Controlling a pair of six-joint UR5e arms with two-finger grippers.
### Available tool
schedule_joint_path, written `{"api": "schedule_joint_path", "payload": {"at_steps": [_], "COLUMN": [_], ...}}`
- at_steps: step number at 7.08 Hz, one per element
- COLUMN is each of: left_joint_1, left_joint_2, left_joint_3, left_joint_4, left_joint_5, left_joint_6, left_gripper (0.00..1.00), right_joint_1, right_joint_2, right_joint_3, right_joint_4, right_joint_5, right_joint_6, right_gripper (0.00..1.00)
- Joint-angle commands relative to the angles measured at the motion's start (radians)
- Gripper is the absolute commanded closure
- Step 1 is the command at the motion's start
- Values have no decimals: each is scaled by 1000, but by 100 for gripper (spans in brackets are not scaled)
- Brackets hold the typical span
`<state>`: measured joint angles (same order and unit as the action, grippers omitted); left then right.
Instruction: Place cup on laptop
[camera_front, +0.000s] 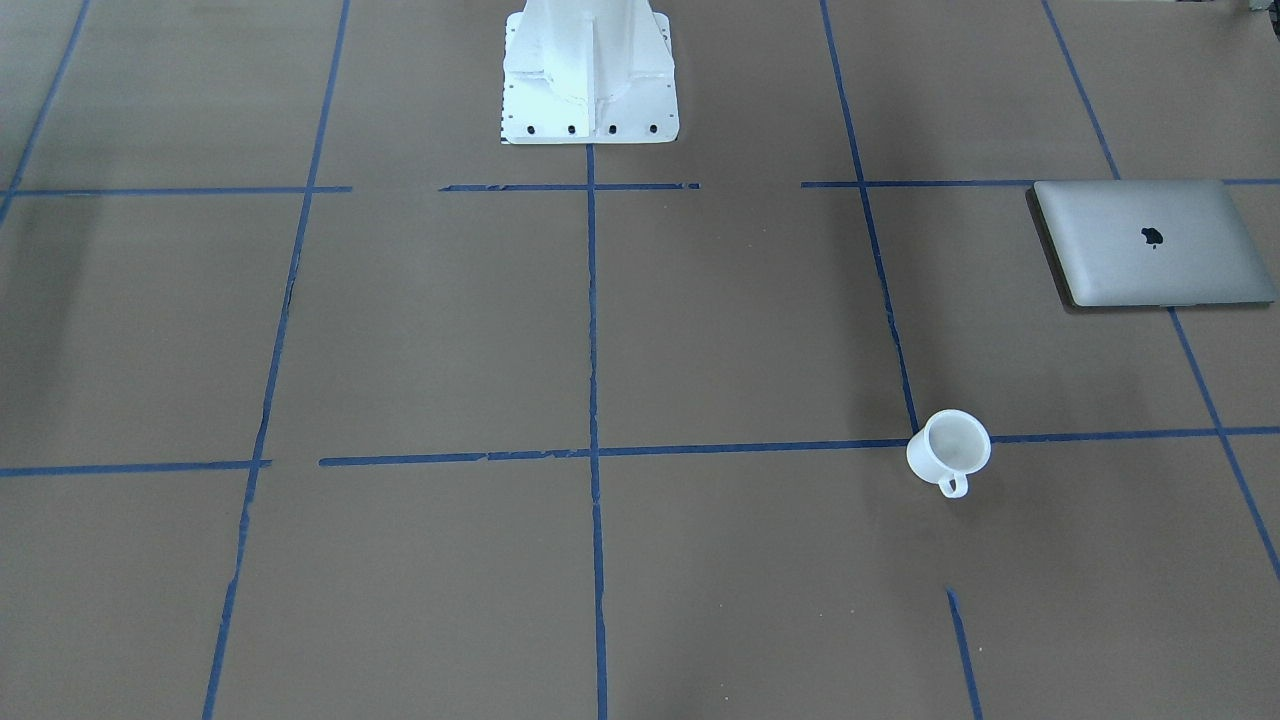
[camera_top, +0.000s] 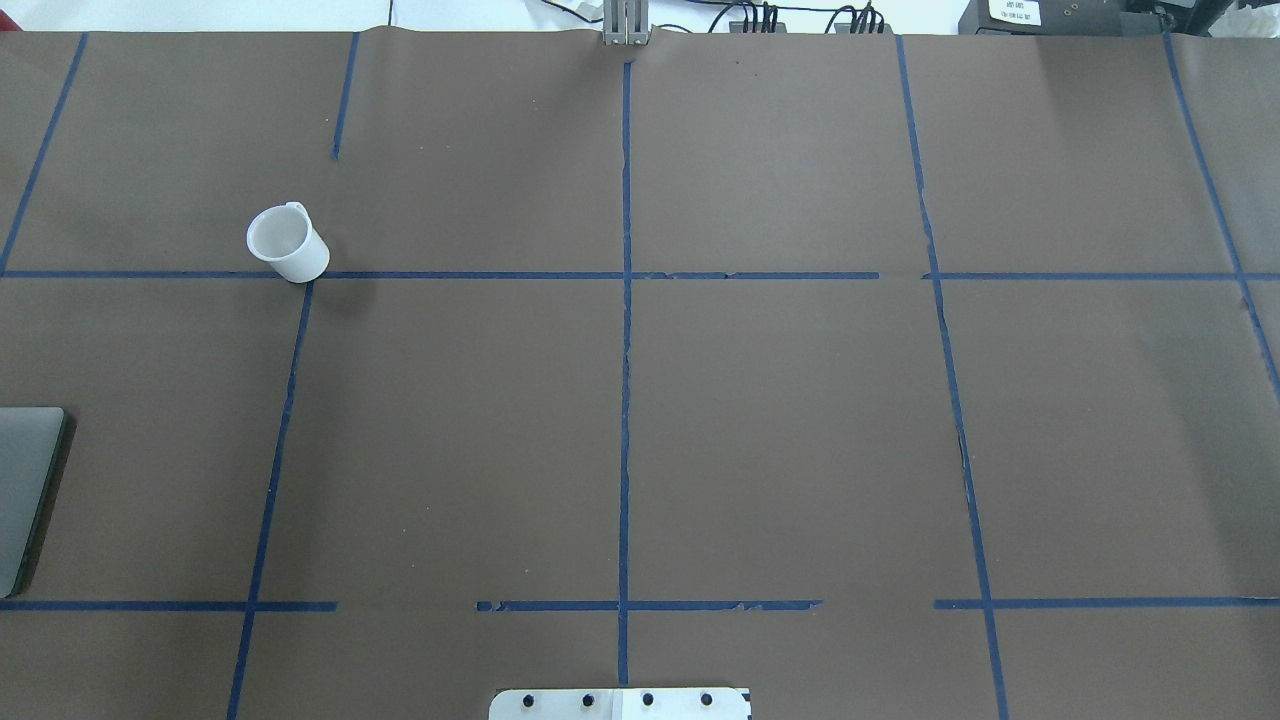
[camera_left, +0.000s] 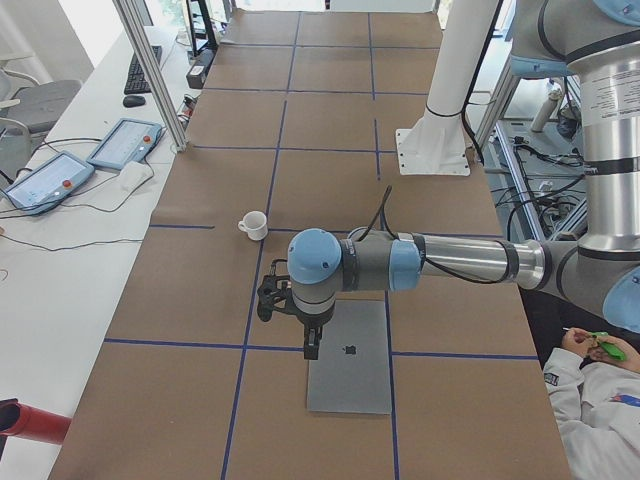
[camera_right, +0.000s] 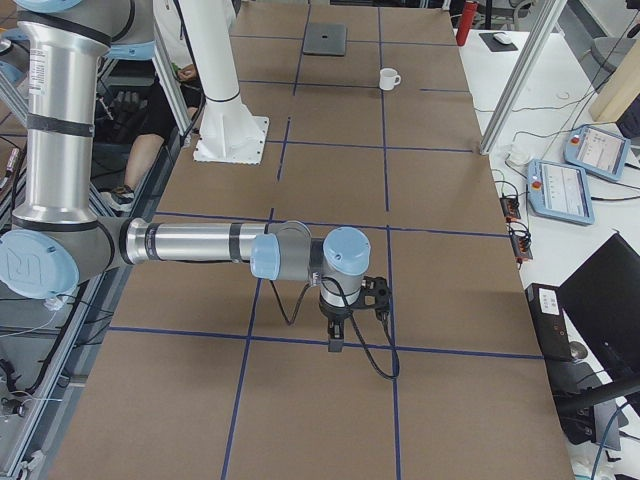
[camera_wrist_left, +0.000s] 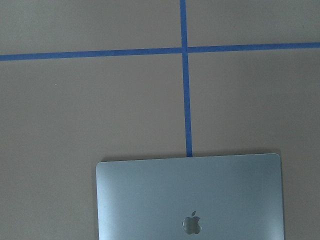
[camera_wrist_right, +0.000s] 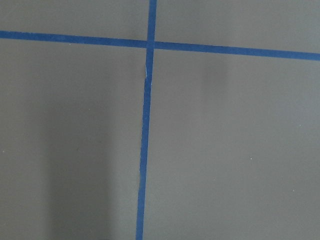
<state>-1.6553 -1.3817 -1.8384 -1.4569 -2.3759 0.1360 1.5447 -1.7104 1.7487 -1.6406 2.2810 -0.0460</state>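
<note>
On the robot's left half of the brown counter (camera_front: 450, 320) the cup (camera_front: 948, 450) stands upright with its mouth up, at a crossing of the blue tape lines (camera_front: 592, 300), and its small handle turns to the side away from the robot. It rests on the counter, and neither pincer touches it. The laptop (camera_front: 1150, 245) lies flat and closed with the dark logo up, at the left end of the counter and nearer to the robot than the cup; the two are well apart. In the overhead view only one corner part of the laptop shows at the left edge, and the cup stands farther up. The left pincer (camera_left: 312, 348) hangs from the near arm in the left side view and points down, above the laptop, near its long edge that faces away from the robot. It shows only in this side view, so I cannot tell if it is wide or narrow. The left wrist view looks down on the laptop's lid and a tape crossing beyond it. The right pincer (camera_right: 336, 340) points down over a tape line on the right half, far from the cup and the laptop. It also shows only from the side, so I cannot tell its state. The white robot base (camera_front: 588, 75) stands at the counter's edge.
</note>
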Motion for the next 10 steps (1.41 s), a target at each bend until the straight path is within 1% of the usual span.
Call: {"api": "schedule_joint_path", "payload": {"at_steps": [1,4,5,6,7,8,9,10], "left_joint_1": [-1,2,8,11,12,31,131,228], "left_joint_2": [-5,-7,-28,-37,-36,-37,-42,-75], "left_joint_3": [-30,-28,-30,-6,-13,-18,-15,-16], "left_joint_4": [-11,-9,-2,-14,-17,-86,-185,-279], "left_joint_5": [1,4,14,12,1,-2,-47,-45], "left_joint_6": [1,-9,-12,-9,-15,-28,-130,-254], "left_gripper": [0,0,0,0,0,0,0,0], "right_joint_1": [0,0,0,0,0,0,0,0], "right_joint_2": [1,0,0,0,0,0,0,0], "right_joint_3": [0,0,0,0,0,0,0,0], "right_joint_4": [1,1,1,1,-1,1,-1,1], "right_joint_5": [0,0,0,0,0,0,0,0], "right_joint_6": [0,0,0,0,0,0,0,0], "right_gripper": [0,0,0,0,0,0,0,0]}}
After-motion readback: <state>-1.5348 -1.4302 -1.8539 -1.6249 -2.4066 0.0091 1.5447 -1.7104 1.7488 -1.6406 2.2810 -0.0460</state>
